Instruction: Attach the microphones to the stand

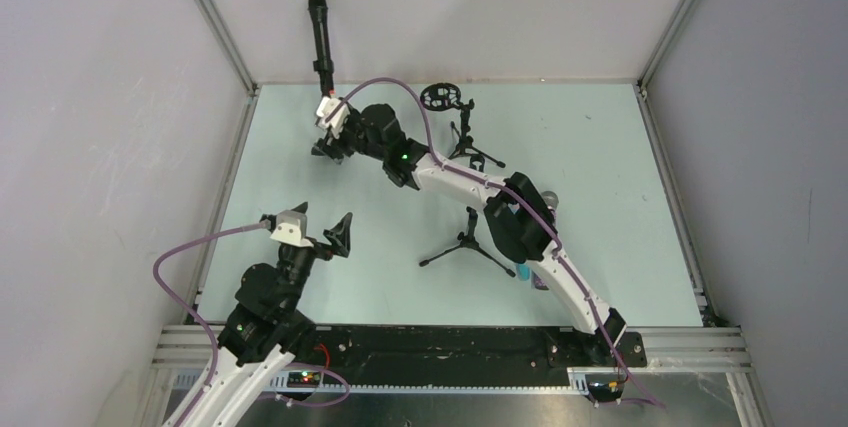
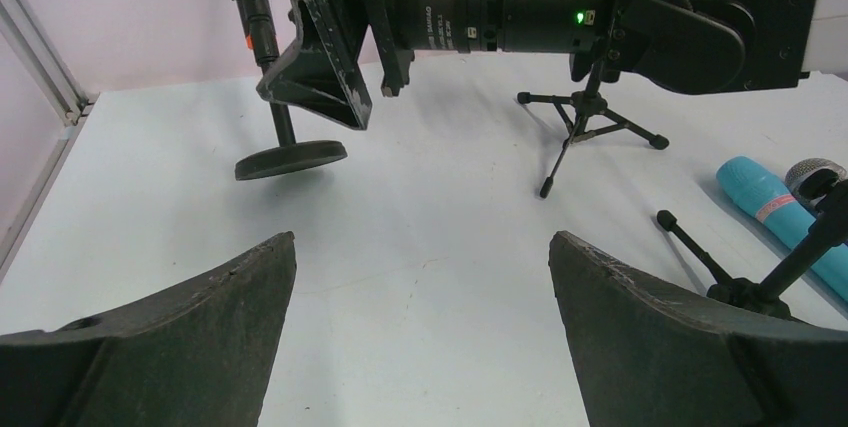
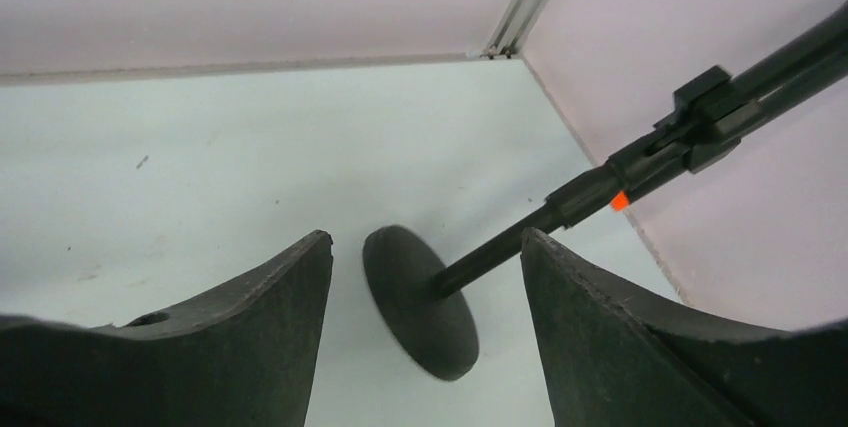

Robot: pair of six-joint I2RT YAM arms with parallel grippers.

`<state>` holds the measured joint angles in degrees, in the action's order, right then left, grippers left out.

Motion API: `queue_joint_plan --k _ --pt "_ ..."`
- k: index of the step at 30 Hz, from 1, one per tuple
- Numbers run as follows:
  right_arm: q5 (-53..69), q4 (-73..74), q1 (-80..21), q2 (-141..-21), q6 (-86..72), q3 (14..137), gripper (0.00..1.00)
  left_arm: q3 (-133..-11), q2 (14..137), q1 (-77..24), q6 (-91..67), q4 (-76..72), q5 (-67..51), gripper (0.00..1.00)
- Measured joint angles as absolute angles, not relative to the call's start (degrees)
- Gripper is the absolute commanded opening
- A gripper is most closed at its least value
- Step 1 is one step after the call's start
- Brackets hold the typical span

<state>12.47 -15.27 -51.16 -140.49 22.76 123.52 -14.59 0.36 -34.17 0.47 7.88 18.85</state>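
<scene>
The black microphone point(image 1: 320, 32) stands upright in the round-base stand point(image 3: 420, 317), whose pole passes untouched between the right claw's point(image 3: 425, 239) parted jaws. The cyan microphone point(image 2: 770, 202) lies flat on the bench point(image 2: 430, 177), slanting rightward of the wide-open, empty left claw point(image 2: 420, 239), which looks the nearer.

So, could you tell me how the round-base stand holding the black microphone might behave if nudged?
It probably tips easily when pushed high: the black microphone sits high on a thin pole over a small disc base. A nudge at the base would likelier slide it on the smooth table. The pole looks rigid, not floppy.
</scene>
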Motion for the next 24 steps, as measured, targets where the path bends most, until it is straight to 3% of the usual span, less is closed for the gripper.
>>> queue_joint_plan --k 13,24 --pt "11.0 -16.4 -51.1 -137.2 22.8 116.0 0.76 -14.6 0.4 -34.2 0.1 8.0 19.9 1.00" --pt "11.5 -18.0 -50.7 -121.3 19.7 107.0 0.85 -17.5 7.6 -34.2 -4.6 9.2 24.7 1.00"
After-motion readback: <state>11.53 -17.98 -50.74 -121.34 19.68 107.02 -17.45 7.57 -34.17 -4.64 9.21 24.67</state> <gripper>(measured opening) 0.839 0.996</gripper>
